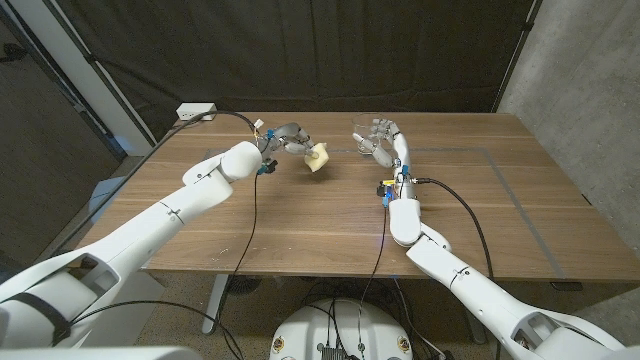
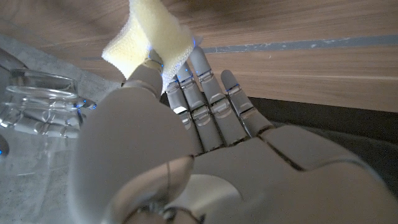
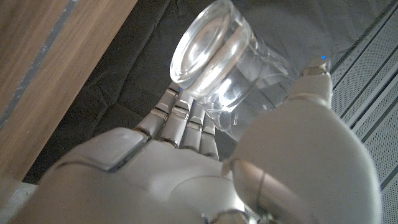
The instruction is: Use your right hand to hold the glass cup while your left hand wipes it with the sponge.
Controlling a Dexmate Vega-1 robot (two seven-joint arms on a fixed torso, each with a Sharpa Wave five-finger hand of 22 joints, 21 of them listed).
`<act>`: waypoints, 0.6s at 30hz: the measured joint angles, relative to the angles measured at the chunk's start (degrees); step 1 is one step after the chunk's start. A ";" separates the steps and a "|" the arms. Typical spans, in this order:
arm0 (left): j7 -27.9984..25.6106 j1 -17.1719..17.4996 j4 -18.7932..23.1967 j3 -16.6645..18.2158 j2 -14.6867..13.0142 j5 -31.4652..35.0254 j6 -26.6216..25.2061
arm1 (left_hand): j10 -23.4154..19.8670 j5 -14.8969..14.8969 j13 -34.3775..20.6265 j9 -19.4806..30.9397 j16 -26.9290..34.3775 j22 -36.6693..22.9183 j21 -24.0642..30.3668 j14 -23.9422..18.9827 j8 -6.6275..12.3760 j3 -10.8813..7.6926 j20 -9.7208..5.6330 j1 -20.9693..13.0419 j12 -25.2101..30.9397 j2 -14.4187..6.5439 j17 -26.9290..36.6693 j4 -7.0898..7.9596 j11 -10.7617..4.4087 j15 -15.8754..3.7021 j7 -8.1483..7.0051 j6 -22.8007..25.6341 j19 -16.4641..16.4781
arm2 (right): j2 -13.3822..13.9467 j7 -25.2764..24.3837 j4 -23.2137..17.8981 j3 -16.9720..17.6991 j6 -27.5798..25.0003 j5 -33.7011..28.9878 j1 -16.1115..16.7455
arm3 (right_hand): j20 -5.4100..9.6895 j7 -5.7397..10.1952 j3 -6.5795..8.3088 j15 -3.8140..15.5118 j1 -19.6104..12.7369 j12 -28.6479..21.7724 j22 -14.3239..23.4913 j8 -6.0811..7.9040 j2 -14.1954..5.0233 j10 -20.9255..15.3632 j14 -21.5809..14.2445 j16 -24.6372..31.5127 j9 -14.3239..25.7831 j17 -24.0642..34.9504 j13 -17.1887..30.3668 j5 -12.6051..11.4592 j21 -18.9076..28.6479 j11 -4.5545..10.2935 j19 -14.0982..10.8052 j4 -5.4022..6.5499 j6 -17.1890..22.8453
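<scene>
My right hand (image 1: 385,140) holds the clear glass cup (image 1: 364,143) lifted above the far middle of the table, upright with its rim up. In the right wrist view the glass cup (image 3: 214,59) sits between the fingers (image 3: 180,124) and thumb of my right hand (image 3: 205,168), its thick base facing the camera. My left hand (image 1: 284,138) grips the pale yellow sponge (image 1: 317,158) a short gap to the left of the cup. The sponge (image 2: 149,38) sticks out past my left hand's fingertips (image 2: 199,62), with the cup (image 2: 40,102) blurred beyond.
The wooden table (image 1: 330,225) carries grey tape lines (image 1: 515,195) on its right half. A white power strip (image 1: 196,112) lies at the far left corner. Black curtains hang behind the table, and a concrete wall stands at the right.
</scene>
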State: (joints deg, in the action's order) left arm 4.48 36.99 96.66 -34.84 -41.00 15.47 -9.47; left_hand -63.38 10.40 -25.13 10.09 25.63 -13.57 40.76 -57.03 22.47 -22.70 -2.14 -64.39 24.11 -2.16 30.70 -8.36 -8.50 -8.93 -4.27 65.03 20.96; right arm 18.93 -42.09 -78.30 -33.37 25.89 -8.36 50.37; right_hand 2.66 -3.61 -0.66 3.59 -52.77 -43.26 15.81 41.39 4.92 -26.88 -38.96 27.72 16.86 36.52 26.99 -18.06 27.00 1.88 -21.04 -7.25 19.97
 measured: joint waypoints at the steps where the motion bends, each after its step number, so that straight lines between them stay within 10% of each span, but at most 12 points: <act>1: -0.12 0.15 0.37 -0.22 -0.27 1.22 -0.46 | 0.00 0.00 -0.04 0.00 0.00 0.00 0.00 0.00 0.00 0.00 0.00 0.00 -0.31 0.00 0.00 0.00 0.00 0.00 0.00 0.00 0.00 | 0.07 -0.07 -0.18 0.02 -0.12 -0.04 0.14 | 0.00 0.00 0.00 0.00 0.00 0.00 0.00 0.00 0.00 0.00 0.00 0.00 0.00 0.00 0.00 0.00 0.00 0.00 0.00 0.00 0.00; 18: -1.13 0.56 0.06 -2.94 -0.28 17.31 -5.33 | -0.01 -0.28 -0.30 0.03 -0.24 0.27 0.78 0.03 -0.57 -0.19 -0.22 0.00 -0.66 0.00 0.26 -0.19 0.00 0.03 0.10 0.10 -0.22 | 1.57 -1.61 -3.01 0.17 -4.95 -1.86 2.13 | 0.00 0.02 -0.01 0.18 -0.03 -0.21 0.00 0.40 0.03 -0.32 -0.41 0.00 0.04 0.26 -0.01 0.15 0.34 -0.30 0.00 0.01 -0.02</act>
State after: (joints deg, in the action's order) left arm 3.35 37.55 96.72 -37.78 -41.28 32.78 -14.80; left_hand -63.39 10.12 -25.43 10.11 25.38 -13.30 41.54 -57.00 21.90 -22.90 -2.36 -64.39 23.46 -2.16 30.96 -8.55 -8.50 -8.90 -4.18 65.13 20.74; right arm 20.50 -43.70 -81.31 -33.20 20.94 -10.22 52.49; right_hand 2.65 -3.59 -0.67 3.78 -52.80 -43.47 15.81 41.79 4.95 -27.20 -39.36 27.72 16.90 36.78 26.98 -17.91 27.34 1.58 -21.04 -7.25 19.95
